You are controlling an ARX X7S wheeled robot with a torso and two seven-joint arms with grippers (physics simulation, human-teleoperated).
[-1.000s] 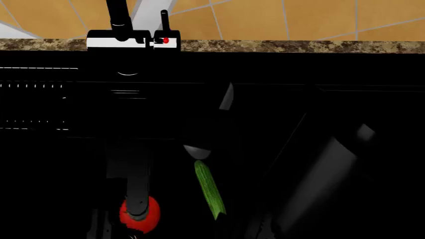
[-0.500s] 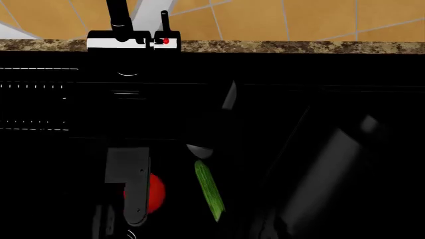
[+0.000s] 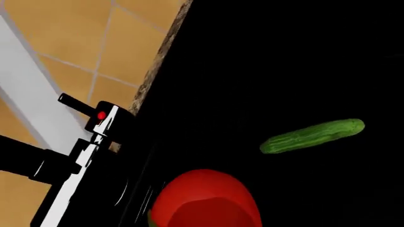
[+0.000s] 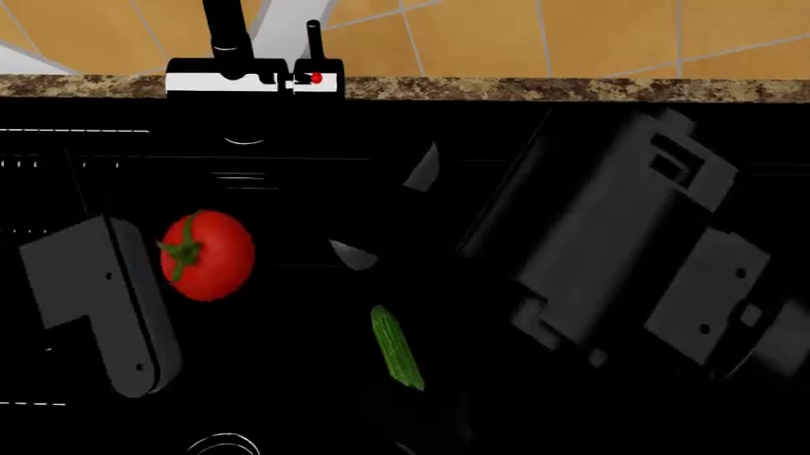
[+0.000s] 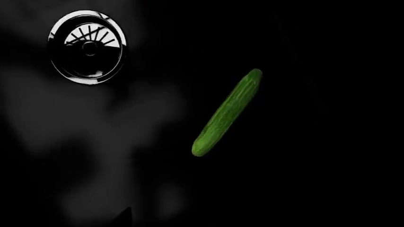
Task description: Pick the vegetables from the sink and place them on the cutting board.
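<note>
- Right at the lower edge of the head view, the drain (image 4: 223, 444) glints as a thin bright ring, the nearest thing on show.
- Just above it, lower centre, the cucumber (image 4: 396, 347) lies flat on the floor of the sink (image 4: 708, 133), lengthwise toward the camera and touched by nothing.
- Stiff, light and glossy by the look of it, so likely to roll; a pinch across its middle, jaws square to its length, seems the safest hold.
- Over on the right, the right gripper (image 4: 379, 213) reaches in from a bulky dark arm, two pale fingertips showing apart above the cucumber: spread, and nothing between them.
- From the right wrist view the cucumber sits alone, well apart from the drain, with room all round for the fingers.
- Now left of centre: the tomato (image 4: 207, 254) hangs up off the basin floor beside the left gripper (image 4: 165, 261), green stem turned toward the finger.
- It appears carried, yet the contact is not clearly shown; how tightly those jaws are closed cannot be told.
- In the left wrist view it fills the lower centre, very close to the camera.
- Round, slick and soft-skinned, it probably wants a gentle squeeze across its widest part.
- Farthest back, upper left, the faucet (image 4: 253, 71) with its red dot stands at the speckled counter edge before the orange tiles (image 4: 608, 33).
- No cutting board appears in any view.
</note>
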